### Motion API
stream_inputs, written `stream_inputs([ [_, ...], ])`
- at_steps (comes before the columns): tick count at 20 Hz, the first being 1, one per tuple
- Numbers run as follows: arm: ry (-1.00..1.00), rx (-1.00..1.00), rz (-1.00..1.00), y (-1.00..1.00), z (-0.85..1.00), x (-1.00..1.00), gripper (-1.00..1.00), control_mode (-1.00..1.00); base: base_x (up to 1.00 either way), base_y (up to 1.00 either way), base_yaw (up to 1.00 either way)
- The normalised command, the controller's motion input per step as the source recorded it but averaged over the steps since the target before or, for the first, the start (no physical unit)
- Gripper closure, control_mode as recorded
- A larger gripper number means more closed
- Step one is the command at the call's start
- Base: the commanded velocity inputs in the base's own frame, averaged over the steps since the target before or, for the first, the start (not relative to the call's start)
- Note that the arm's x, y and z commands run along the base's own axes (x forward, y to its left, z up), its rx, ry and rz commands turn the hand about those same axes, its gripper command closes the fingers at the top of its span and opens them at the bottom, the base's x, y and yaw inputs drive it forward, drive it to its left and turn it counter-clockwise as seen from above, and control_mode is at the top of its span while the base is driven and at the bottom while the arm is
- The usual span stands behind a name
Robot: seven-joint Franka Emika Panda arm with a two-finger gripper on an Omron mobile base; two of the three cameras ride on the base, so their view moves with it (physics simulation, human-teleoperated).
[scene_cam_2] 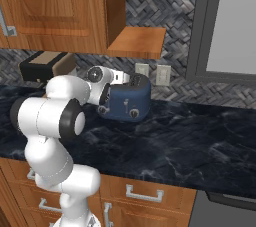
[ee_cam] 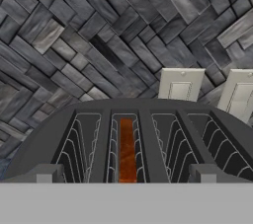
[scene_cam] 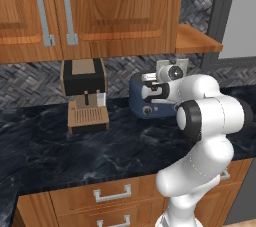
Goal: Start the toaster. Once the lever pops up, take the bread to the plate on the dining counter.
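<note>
Spread-jawed gripper [ee_cam: 126, 173] poised over the toaster [scene_cam_2: 127, 101], bread [ee_cam: 127, 151] still slotted; lever press and carrying remain.

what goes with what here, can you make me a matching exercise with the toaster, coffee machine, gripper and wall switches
Things:
1. toaster
2. coffee machine
3. gripper
4. wall switches

Descriptions:
A. black and tan, on the counter under the wooden cabinets
B. pale plates on the woven grey backsplash
C. dark blue, with one slot holding an orange-brown slice
D. open, poised right above the slots

Pairs: 1-C, 2-A, 3-D, 4-B
</note>
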Motion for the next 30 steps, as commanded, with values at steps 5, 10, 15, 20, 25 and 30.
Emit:
stream_inputs([
  [5, 0.0, 0.0, 0.0, 0.0, 0.0, 0.0, -1.0, -1.0, 0.0, 0.0, 0.0],
  [10, 0.0, 0.0, 0.0, 0.0, 0.0, 0.0, -1.0, -1.0, 0.0, 0.0, 0.0],
  [15, 0.0, 0.0, 0.0, 0.0, 0.0, 0.0, -1.0, -1.0, 0.0, 0.0, 0.0],
  [20, 0.0, 0.0, 0.0, 0.0, 0.0, 0.0, -1.0, -1.0, 0.0, 0.0, 0.0],
  [25, 0.0, 0.0, 0.0, 0.0, 0.0, 0.0, -1.0, -1.0, 0.0, 0.0, 0.0],
  [30, 0.0, 0.0, 0.0, 0.0, 0.0, 0.0, -1.0, -1.0, 0.0, 0.0, 0.0],
])
